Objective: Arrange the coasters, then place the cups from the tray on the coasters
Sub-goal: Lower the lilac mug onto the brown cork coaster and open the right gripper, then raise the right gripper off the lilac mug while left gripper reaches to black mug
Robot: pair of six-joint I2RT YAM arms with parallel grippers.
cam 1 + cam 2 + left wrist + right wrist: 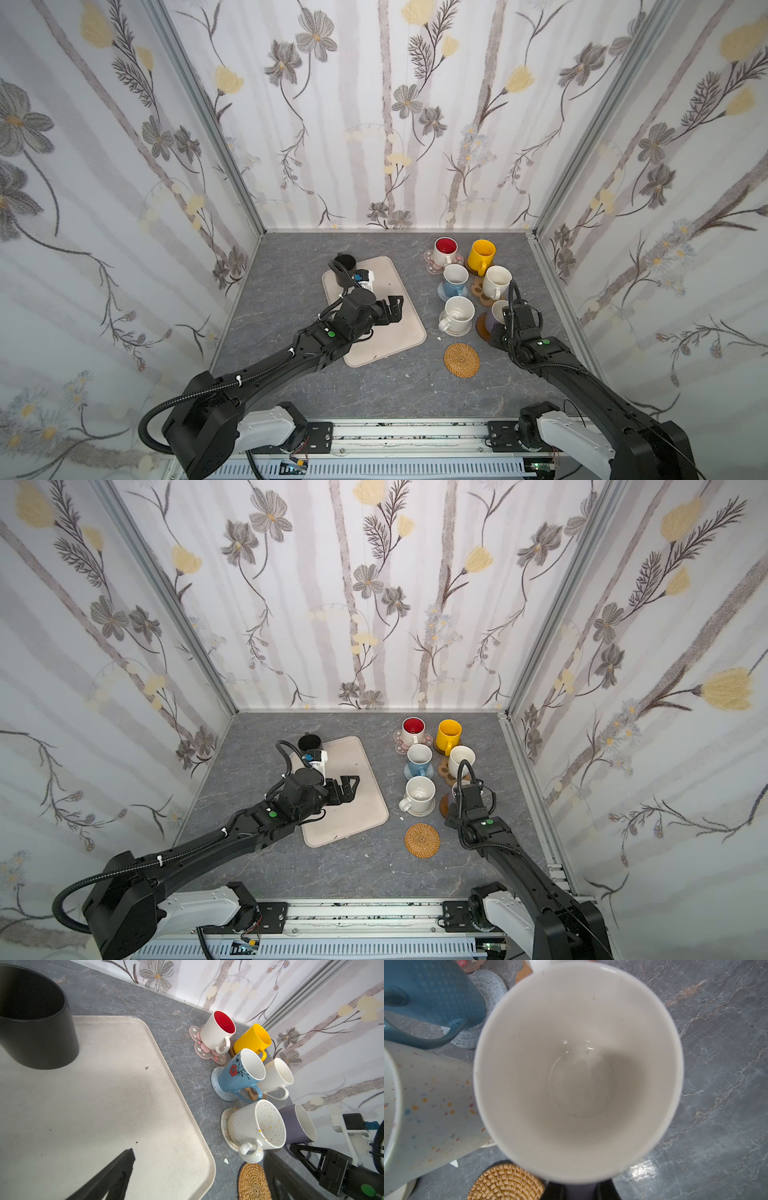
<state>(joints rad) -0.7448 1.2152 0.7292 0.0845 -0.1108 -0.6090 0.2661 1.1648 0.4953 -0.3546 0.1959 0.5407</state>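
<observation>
While clamping the handle of the lavender mug (293, 1126) in the narrowed right fingers (326, 1160), hangs the left fingers (118, 1172) wide apart above the tray (399, 332).
Has that mug over a brown disc (482, 326), just beside the speckled cream mug (457, 313) on the beige woven coaster (225, 1124). Shows the black mug (345, 264) upright at the tray's far left corner, and the tan rattan coaster (461, 360) alone on the counter (291, 291), near the tray's near right corner.
</observation>
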